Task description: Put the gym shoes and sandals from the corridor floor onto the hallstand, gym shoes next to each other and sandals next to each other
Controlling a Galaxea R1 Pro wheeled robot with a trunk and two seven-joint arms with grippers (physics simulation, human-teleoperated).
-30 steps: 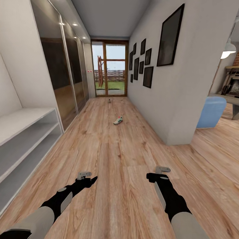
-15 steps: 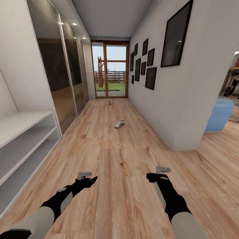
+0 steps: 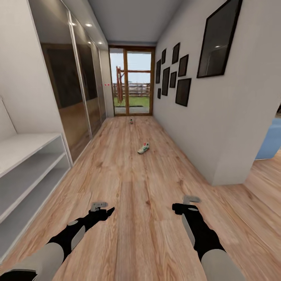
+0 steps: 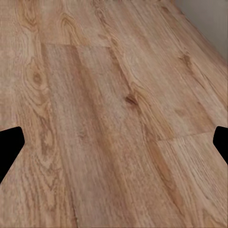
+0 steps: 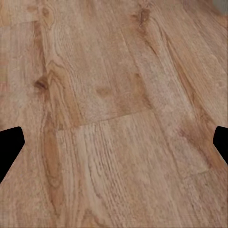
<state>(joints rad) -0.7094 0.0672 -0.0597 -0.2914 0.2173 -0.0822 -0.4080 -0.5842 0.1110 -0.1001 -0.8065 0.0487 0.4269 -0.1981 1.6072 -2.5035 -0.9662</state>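
Observation:
One gym shoe (image 3: 143, 148), cream-white with green and red marks, lies on the corridor floor (image 3: 132, 183) about halfway down the hall. Further off, near the glass door, lies a small dark object (image 3: 131, 121), too small to identify. My left gripper (image 3: 103, 208) and right gripper (image 3: 189, 203) hang low over bare planks, far short of the shoe. In the left wrist view the left gripper (image 4: 114, 147) is open, its black fingertips (image 4: 8, 145) wide apart over bare wood. The right gripper (image 5: 114, 147) is open in the same way. The sandals are out of view.
A pale white low unit (image 3: 27, 156) with two open shelf levels runs along the left wall; its upper part is cut off, so I cannot tell whether it is the hallstand. Mirrored wardrobe doors (image 3: 74, 101) follow it. A wall corner (image 3: 224, 171) juts in at right, with a blue seat (image 3: 271, 140) beyond.
The whole view has shifted as the base rolled forward: the shoe looks slightly nearer and the blue seat slid toward the right edge. Both arms hold the same pose.

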